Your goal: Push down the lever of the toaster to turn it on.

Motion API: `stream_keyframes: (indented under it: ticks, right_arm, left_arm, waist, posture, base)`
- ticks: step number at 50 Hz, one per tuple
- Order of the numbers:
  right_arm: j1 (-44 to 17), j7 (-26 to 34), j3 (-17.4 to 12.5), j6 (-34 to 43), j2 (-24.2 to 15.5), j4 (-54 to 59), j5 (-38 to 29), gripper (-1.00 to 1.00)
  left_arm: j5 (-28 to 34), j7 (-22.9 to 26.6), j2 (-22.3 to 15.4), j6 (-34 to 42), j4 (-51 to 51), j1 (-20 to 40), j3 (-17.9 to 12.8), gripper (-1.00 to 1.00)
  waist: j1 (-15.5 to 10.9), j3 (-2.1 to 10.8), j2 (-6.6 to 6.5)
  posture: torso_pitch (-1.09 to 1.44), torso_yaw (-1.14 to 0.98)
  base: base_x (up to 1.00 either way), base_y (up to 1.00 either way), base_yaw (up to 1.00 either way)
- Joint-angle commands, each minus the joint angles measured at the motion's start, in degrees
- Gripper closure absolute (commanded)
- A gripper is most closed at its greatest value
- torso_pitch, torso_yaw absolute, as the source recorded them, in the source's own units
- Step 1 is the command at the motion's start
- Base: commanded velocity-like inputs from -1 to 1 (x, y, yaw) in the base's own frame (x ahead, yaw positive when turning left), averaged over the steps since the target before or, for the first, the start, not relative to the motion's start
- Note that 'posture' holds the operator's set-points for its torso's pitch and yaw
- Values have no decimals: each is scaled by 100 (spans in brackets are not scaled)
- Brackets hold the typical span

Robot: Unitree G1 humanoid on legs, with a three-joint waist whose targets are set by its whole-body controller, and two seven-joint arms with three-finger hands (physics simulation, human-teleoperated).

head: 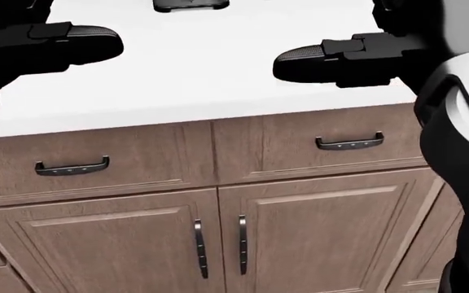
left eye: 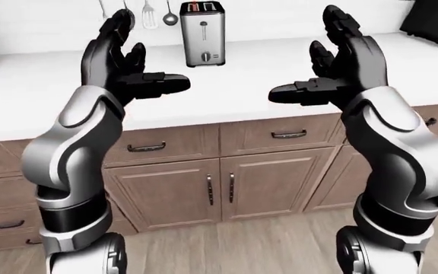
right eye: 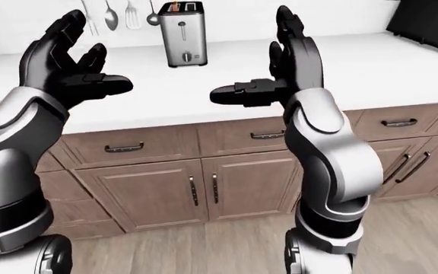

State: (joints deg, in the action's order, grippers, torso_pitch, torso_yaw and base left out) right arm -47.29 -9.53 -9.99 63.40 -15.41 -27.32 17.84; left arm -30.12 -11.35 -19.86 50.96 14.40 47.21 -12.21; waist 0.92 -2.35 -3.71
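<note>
At the far edge of the counter my toaster stands upright, well beyond both spread-fingered empty hands, left hand and right hand, roughly between them, lever too small to see.

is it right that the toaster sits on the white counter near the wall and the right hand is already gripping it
Not quite. The toaster does sit on the white counter near the wall, but the left-eye view shows the right hand open, apart from it and holding nothing. The left hand is open too.
</note>
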Motion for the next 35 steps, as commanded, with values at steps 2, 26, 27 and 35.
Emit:
stream_keyframes:
  ticks: [2,26,27,35]
  right_arm:
    - [-126,14,2,-115,-7,-103,5,-100]
    - [-130,-65,-36,-169,26,-103,121,-100]
    - [-126,-73,-18,-160,20,-104,118,-100]
    - [-149,-88,-19,-121,13,-116,116,-100]
  left_arm:
    - [1,-22,-65,-103,110,127,-78,-100]
    - [-55,-56,-99,-110,109,135,-83,-100]
    - [-57,-61,-100,-102,113,138,-84,-100]
    - [-56,-58,-105,-107,115,141,-83,-100]
  waist:
    - [-62,128,9]
    - [-29,10,245]
    - [-54,55,239]
    - [-260,112,392]
  posture:
    - [0,0]
    - [0,0]
    - [0,0]
    - [0,0]
  base:
    - [29,2,0]
    - [19,11,0]
    - [0,0,0]
    - [0,0,93]
